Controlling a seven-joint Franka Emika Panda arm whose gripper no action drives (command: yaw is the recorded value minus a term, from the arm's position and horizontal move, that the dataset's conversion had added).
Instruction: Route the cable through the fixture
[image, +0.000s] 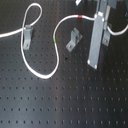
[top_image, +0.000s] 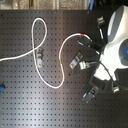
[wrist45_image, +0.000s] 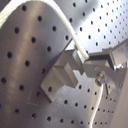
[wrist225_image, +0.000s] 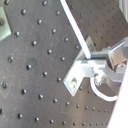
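Note:
The white cable (image: 46, 76) comes in from the first exterior view's left and passes a metal fixture (image: 27, 34). It loops at the back, dips forward, then rises past its green band (image: 54, 37) and red band (image: 82, 16) to my gripper (image: 99, 19). The second exterior view shows the same run (top_image: 56, 85) to the gripper (top_image: 94, 45). In both wrist views the cable (wrist45_image: 70, 37) (wrist225_image: 75, 30) passes between the gripper's (wrist45_image: 89, 61) (wrist225_image: 90, 59) closed fingers, beside an L-shaped fixture (wrist45_image: 57, 80) (wrist225_image: 75, 80). The arm hides that fixture in the second exterior view.
A second fixture (image: 74, 40) (top_image: 76, 61) stands on the black perforated board (image: 60, 105), just right of the green band. A long grey bar of the arm (image: 95, 45) hangs over the board. A small blue object (top_image: 1, 89) lies at the second exterior view's left edge.

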